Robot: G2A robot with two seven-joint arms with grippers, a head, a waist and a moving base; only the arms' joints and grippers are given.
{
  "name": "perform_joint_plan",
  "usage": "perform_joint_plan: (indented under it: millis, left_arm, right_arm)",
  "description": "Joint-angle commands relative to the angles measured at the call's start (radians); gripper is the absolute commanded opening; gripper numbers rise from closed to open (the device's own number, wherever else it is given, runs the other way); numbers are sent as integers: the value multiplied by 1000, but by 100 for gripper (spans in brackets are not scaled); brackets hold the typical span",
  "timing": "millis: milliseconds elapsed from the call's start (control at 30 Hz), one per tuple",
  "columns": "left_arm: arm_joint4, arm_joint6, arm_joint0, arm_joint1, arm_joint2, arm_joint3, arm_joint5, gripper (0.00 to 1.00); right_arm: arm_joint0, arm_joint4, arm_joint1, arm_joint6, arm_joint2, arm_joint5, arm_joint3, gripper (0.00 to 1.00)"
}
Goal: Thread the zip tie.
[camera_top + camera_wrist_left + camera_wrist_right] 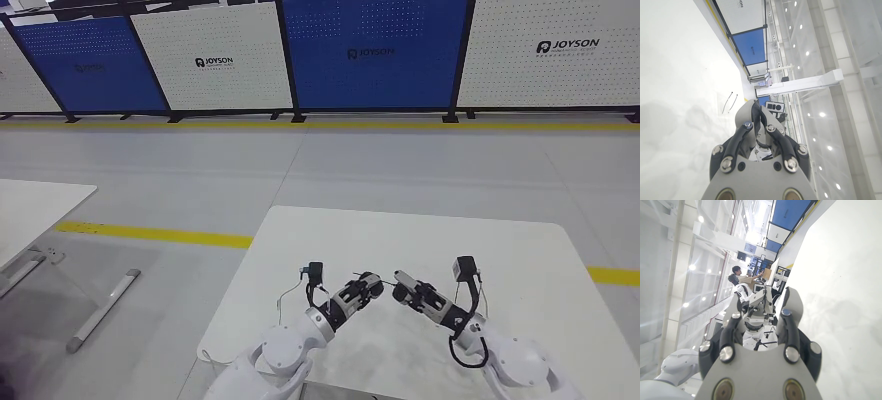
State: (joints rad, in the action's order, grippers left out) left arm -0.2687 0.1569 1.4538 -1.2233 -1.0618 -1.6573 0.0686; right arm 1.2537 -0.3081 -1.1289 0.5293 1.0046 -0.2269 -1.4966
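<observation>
My left gripper (368, 283) hovers low over the white table (420, 240) near its front. Its fingers (755, 113) are pressed together on a thin black zip tie (382, 285) that pokes out toward the other arm. My right gripper (400, 280) faces it from a short gap away, open with nothing in it. In the right wrist view the left gripper (763, 298) sits straight ahead between the spread fingertips of my right gripper (762, 294). Two more black zip ties (730, 99) lie side by side on the table beyond the left gripper.
The tabletop (838, 275) is bare white around both grippers. A second white table (30, 210) stands off to the left across the floor. Blue and white panel screens (370, 50) line the back of the room.
</observation>
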Motion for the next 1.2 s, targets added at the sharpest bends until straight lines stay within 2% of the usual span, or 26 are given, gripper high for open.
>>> perform_joint_plan:
  millis: [0,233,533,733,833,900,1167]
  left_arm:
    - [-10,-14,-2,-2,1,-8,-21,0]
    - [-25,-15,5,-1,-9,-19,-36,0]
    - [-25,-15,5,-1,-9,-19,-36,0]
    - [-33,-26,2,-2,-19,-12,-35,0]
    - [22,-64,7,0,-30,-17,-39,0]
    - [129,-139,11,2,-30,-22,-47,0]
    - [138,-147,13,2,-28,-24,-48,0]
  right_arm:
    - [5,-1,0,-4,8,-3,-3,100]
    - [25,-2,1,-10,40,0,-17,100]
    - [28,-2,1,-12,39,3,-19,100]
    - [37,-35,1,36,55,-1,-18,100]
    - [34,-34,2,67,63,14,-8,100]
    - [32,-20,3,78,67,25,-6,100]
    - [33,-20,3,78,69,29,-8,100]
